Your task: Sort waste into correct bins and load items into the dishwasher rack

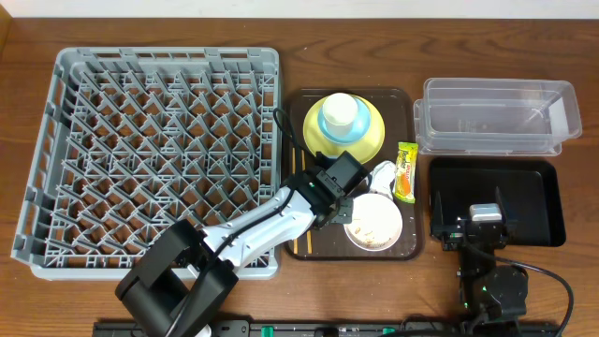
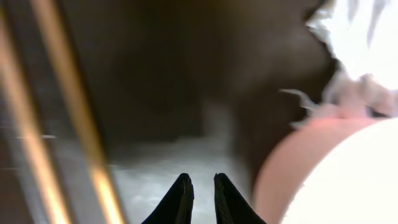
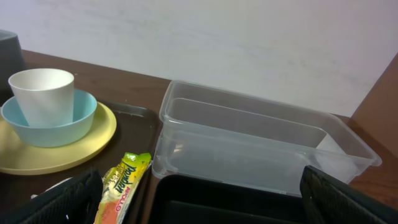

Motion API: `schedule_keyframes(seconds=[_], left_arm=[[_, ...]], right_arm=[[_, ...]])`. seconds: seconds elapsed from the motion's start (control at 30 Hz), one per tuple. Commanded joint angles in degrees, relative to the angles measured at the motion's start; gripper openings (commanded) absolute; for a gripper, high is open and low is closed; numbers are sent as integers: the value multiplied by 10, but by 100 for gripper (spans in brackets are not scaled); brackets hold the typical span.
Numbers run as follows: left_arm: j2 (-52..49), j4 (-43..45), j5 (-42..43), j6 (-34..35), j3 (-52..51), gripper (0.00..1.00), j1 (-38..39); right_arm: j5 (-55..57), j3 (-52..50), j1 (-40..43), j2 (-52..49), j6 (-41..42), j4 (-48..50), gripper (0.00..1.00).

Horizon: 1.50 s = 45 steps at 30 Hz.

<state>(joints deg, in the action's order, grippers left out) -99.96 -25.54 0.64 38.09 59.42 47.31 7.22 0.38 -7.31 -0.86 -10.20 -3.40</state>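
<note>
Brown tray (image 1: 398,108) lies under the left gripper (image 2: 202,186), tips nearly together, empty; right gripper (image 3: 205,199) gapes wide over black tray (image 1: 543,201).

Wooden table (image 1: 580,300): rack (image 1: 168,56), brown tray (image 1: 402,110), tub (image 1: 496,86), black tray (image 1: 529,201)

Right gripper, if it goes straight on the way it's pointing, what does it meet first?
Most likely the near wall of the clear tub, just past the black tray beneath the right gripper. Height is hard to judge, so it might clear the rim instead.
</note>
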Motion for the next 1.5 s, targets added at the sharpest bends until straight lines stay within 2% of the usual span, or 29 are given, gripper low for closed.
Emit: schedule_keyframes(seconds=[0.0, 0.13, 0.47, 1.13, 1.47], left_arm=[[4, -11, -103, -12, -5, 17, -1], [4, -25, -156, 4, -5, 17, -1], [0, -37, -198, 34, -6, 17, -1], [-68, -6, -197, 58, -7, 17, -1], [-82, 8, -165, 57, -7, 17, -1]], right_arm=[[-2, -1, 3, 0, -6, -2, 99], [-2, -1, 3, 0, -6, -2, 99], [-2, -1, 3, 0, -6, -2, 99], [-2, -1, 3, 0, -6, -2, 99], [-2, -1, 3, 0, -6, -2, 99]])
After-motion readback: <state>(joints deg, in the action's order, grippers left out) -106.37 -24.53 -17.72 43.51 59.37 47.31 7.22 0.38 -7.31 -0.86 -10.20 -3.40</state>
